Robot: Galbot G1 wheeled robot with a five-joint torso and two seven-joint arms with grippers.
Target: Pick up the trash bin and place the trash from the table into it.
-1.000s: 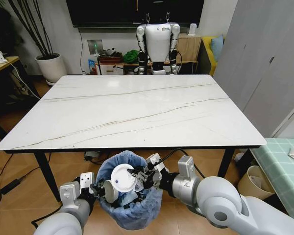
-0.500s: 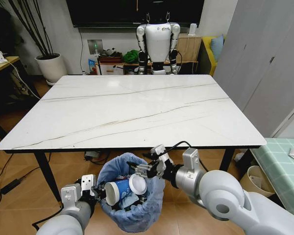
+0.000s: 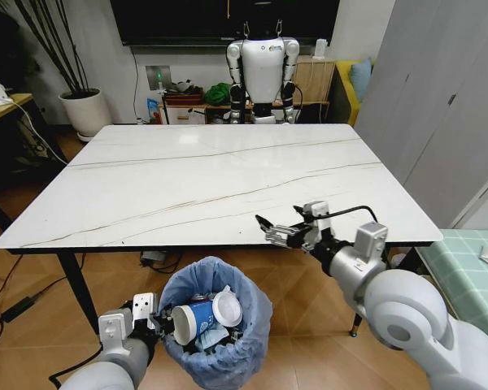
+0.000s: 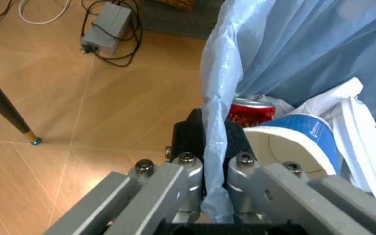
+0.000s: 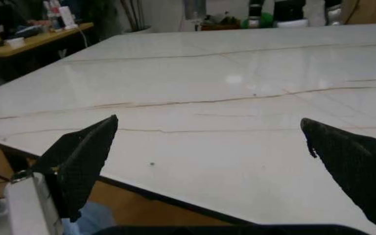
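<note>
I have the trash bin (image 3: 215,329) hanging below the near edge of the surface (image 3: 220,183), my left gripper (image 4: 204,161) with its jaws clamped on the rim and blue liner. Inside lie a blue-white paper cup (image 3: 193,319), a white lid (image 3: 227,308), tissues and a red can (image 4: 250,111); its print is unreadable. My right gripper (image 3: 281,232) hovers over the surface edge, jaws spread, empty.
</note>
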